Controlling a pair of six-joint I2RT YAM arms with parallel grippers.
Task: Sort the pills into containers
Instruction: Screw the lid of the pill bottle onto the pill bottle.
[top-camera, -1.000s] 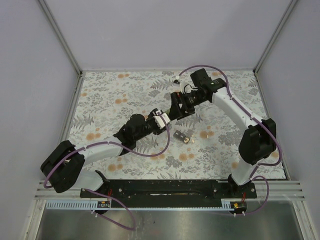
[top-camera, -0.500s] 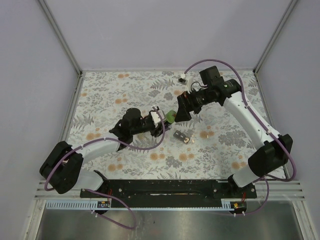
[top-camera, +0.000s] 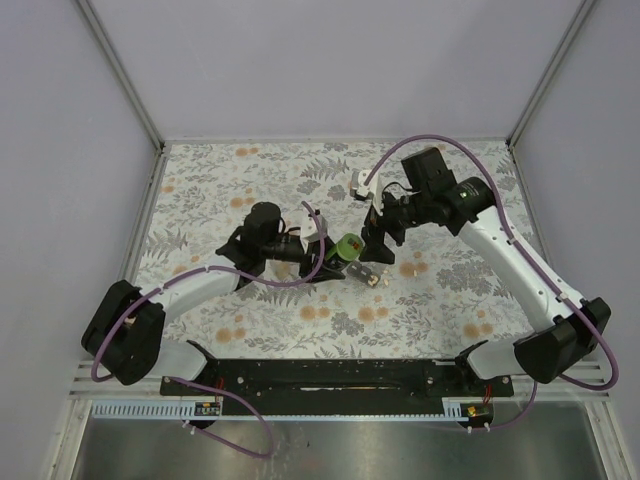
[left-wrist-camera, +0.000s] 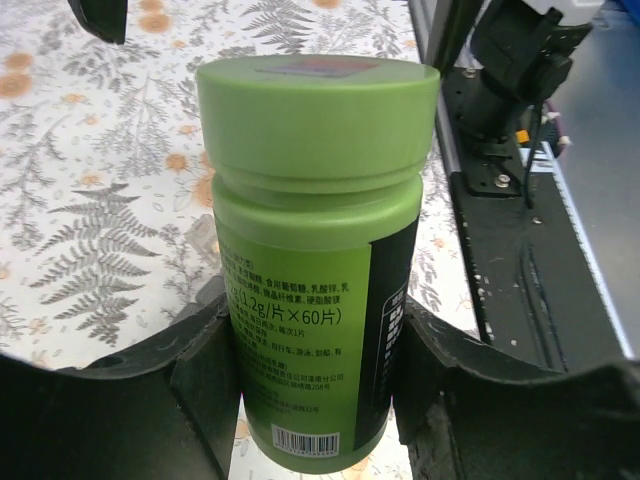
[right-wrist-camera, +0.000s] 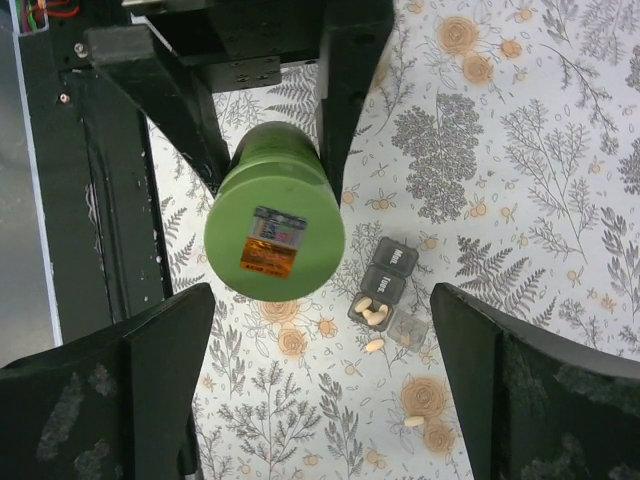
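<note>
1. Green pill bottle (top-camera: 347, 247): cap on, printed label. Held in the air above the middle of the floral surface (top-camera: 200, 200). The left fingers (top-camera: 332, 256) clamp its lower body from both sides, spread only to its width.
2. Right fingers (top-camera: 376, 243): spread fully wide, holding nothing. Just at 3 o'clock of the bottle, facing its cap.
3. Pill organiser (top-camera: 368, 272): lies on the surface at 4 o'clock of the bottle. One compartment shows pale pills.
4. Loose pills (right-wrist-camera: 374, 345): two on the surface, one just beside the organiser and one farther off.
</note>
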